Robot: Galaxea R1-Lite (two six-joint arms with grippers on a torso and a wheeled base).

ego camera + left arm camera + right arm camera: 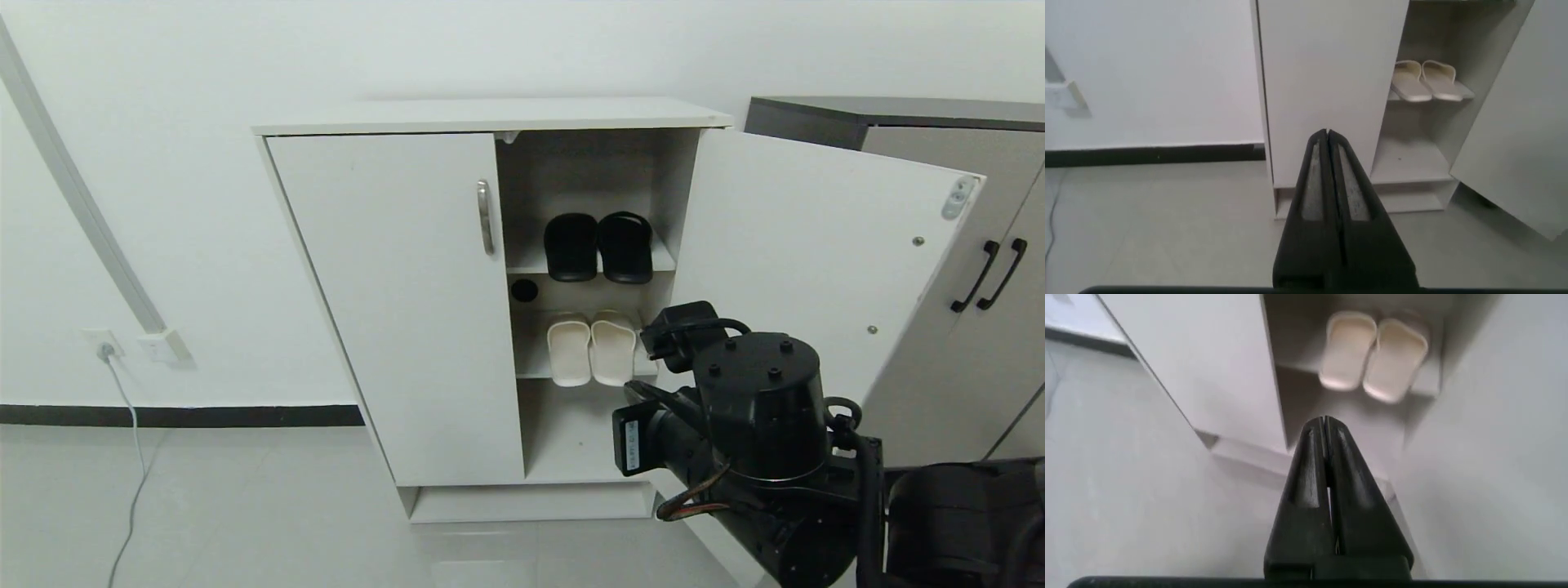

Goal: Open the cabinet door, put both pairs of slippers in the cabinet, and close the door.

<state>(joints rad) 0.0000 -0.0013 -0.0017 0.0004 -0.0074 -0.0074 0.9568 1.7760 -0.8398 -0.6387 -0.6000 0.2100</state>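
Note:
The white cabinet stands against the wall with its left door closed and its right door swung wide open. A black pair of slippers sits on the upper shelf. A cream pair of slippers sits on the shelf below, also seen as the cream slippers and the cream slippers. My right arm is low in front of the open door. My right gripper is shut and empty, near the cabinet's base. My left gripper is shut and empty, back from the closed left door.
A grey cabinet with black handles stands just right of the open door. A wall socket with a cable is at the left. Tiled floor lies open in front and to the left.

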